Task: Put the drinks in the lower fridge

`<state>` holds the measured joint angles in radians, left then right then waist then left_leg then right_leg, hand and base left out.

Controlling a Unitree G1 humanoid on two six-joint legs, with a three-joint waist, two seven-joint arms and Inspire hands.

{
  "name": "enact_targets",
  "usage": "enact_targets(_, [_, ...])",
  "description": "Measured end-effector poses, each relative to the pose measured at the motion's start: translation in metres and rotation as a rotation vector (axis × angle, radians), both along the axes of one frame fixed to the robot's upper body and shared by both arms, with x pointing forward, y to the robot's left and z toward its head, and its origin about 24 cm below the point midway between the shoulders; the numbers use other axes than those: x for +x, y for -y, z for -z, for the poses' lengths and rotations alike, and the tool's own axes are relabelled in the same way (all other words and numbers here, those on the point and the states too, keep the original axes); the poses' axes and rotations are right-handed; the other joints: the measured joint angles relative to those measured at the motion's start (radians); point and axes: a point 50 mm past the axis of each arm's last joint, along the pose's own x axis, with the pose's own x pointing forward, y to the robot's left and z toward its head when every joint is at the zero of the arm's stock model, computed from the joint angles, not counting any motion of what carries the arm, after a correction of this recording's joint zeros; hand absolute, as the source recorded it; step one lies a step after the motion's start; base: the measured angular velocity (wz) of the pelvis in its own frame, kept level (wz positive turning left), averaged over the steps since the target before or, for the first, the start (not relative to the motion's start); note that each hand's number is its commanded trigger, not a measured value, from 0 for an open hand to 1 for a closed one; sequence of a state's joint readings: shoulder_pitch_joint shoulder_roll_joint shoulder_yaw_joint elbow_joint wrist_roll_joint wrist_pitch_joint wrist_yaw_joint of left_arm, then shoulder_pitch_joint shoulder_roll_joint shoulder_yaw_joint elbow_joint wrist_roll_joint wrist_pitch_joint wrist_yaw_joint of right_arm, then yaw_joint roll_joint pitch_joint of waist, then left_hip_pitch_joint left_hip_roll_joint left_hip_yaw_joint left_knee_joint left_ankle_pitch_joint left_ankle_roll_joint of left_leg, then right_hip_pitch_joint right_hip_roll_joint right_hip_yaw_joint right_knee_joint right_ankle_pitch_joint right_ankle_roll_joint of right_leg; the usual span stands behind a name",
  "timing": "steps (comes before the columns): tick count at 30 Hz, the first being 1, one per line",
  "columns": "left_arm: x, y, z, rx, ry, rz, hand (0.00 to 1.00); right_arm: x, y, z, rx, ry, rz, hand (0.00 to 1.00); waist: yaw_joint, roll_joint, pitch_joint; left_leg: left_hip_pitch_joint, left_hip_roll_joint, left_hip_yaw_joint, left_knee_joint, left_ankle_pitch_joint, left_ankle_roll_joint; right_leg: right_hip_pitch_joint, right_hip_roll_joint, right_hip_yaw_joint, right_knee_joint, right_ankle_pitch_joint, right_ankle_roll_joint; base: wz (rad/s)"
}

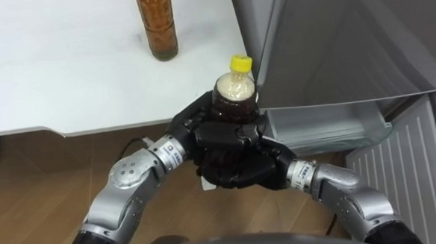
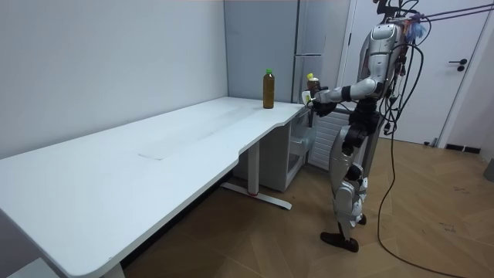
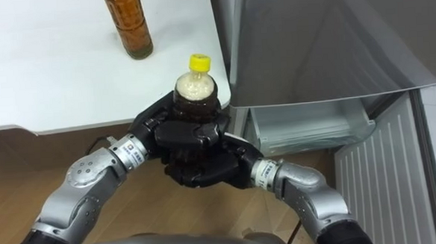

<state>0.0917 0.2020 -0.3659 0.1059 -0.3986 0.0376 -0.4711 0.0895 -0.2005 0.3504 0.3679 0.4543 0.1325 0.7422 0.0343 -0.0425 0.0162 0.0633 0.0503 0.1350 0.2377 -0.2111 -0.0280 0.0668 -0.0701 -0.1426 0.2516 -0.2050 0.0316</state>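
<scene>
Both hands clasp the yellow-capped bottle [image 1: 234,90] in the air just off the table's [image 1: 51,78] near edge, at the corner beside the fridge [image 1: 333,41]. The left hand [image 1: 194,129] curls round its side and the right hand [image 1: 239,169] wraps it from beneath. Their fingers cover its label. To the right the lower compartment [image 1: 326,125] stands open, its door [image 1: 404,176] swung wide. A brown bottle [image 1: 157,24] stands on the table farther in from that corner, apart from the hands; its print is unreadable.
</scene>
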Motion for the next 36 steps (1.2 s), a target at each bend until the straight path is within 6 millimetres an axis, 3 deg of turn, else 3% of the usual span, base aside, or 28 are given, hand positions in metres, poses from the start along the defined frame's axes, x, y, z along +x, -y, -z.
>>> enact_targets(17, [0.001,0.003,-0.002,-0.019,0.011,0.007,0.00,-0.003,0.000,0.001,0.014,-0.014,0.005,1.00,-0.002,-0.002,-0.0020,0.000,0.001,0.000,0.002,0.000,0.000,0.000,0.001,0.002,0.001,0.000,0.000,0.00])
enact_targets(23, [0.001,0.002,-0.003,-0.020,0.013,0.005,0.00,-0.004,-0.001,0.001,0.017,-0.014,-0.001,1.00,-0.002,-0.006,-0.0101,0.000,0.001,-0.001,0.001,0.000,0.000,0.000,0.002,0.001,-0.009,0.001,0.000,0.00])
enact_targets(31, [0.003,0.004,-0.005,-0.029,0.022,0.004,0.00,-0.003,0.000,0.000,0.020,-0.009,0.001,1.00,-0.004,-0.004,-0.0099,-0.004,0.001,-0.003,0.002,0.000,0.000,0.001,0.002,0.000,-0.005,0.002,-0.001,0.00])
enact_targets(36, [0.010,0.003,-0.023,-0.051,0.101,-0.004,0.00,-0.002,-0.005,-0.008,0.088,0.013,-0.012,1.00,-0.007,-0.004,-0.0091,-0.002,0.004,-0.002,0.001,-0.001,-0.001,0.001,0.003,0.000,-0.001,0.002,-0.001,0.00])
